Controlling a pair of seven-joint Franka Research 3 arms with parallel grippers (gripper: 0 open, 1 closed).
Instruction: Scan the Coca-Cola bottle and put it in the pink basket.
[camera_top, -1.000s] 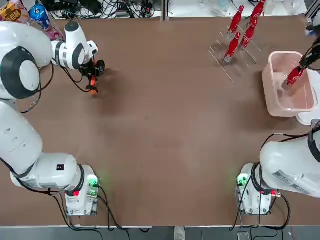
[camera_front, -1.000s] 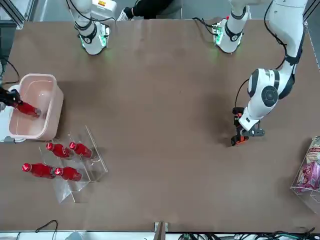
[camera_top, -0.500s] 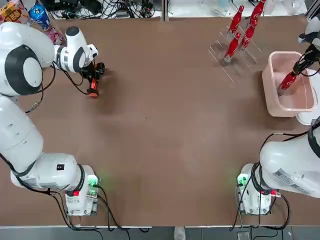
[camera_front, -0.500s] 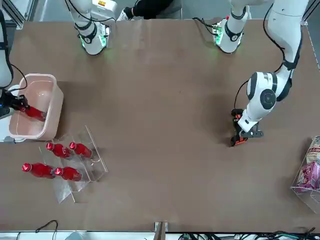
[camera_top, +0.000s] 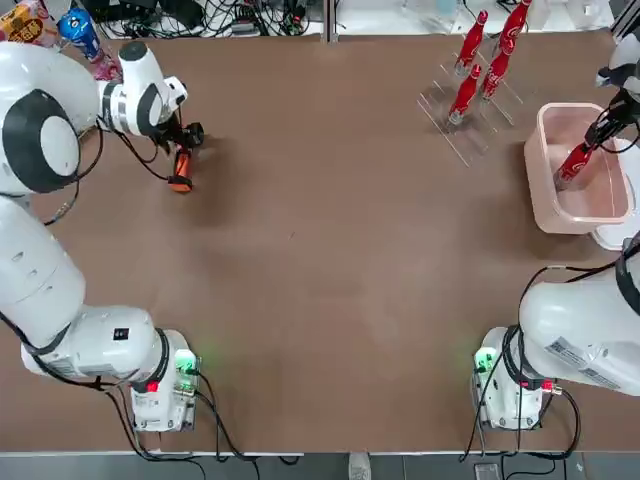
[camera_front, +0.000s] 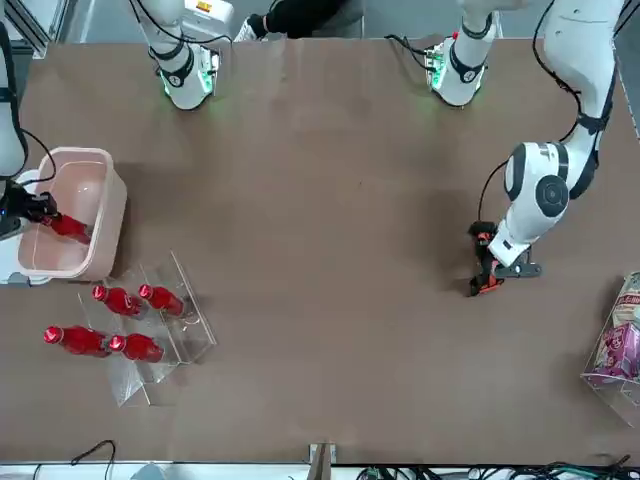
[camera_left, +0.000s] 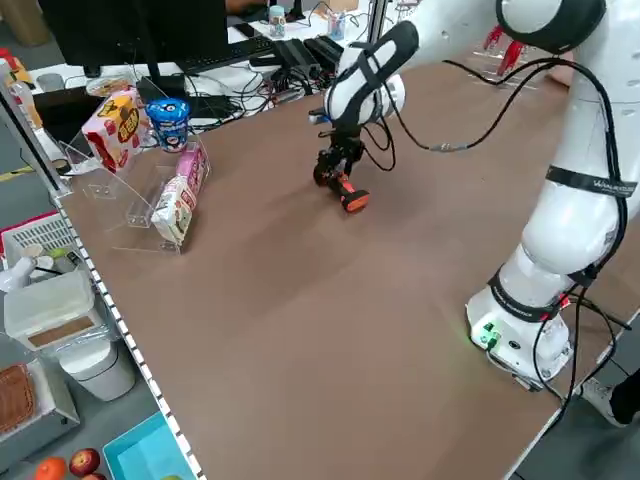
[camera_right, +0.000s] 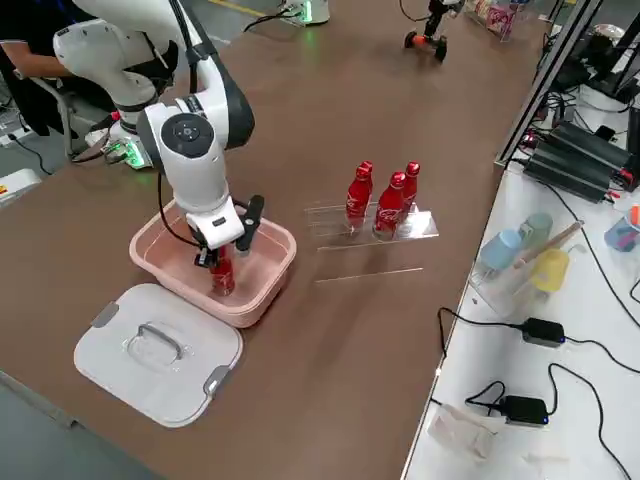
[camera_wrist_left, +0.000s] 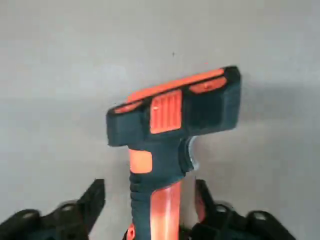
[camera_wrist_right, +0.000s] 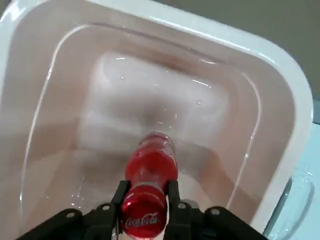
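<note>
Holding the slim red Coca-Cola bottle (camera_wrist_right: 151, 172) by its neck, the right end effector (camera_wrist_right: 145, 197) has stopped low inside the pale pink plastic basket (camera_top: 545, 190), so release is due; the left end effector (camera_wrist_left: 150, 200), fingers apart beside the orange-and-black handheld scanner (camera_wrist_left: 172, 112), has shifted slightly along the brown desk (camera_top: 330, 250).

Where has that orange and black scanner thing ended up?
The scanner sits at the far left of the table in the top view, between the open fingers of the left gripper, near the snack packets.
</note>
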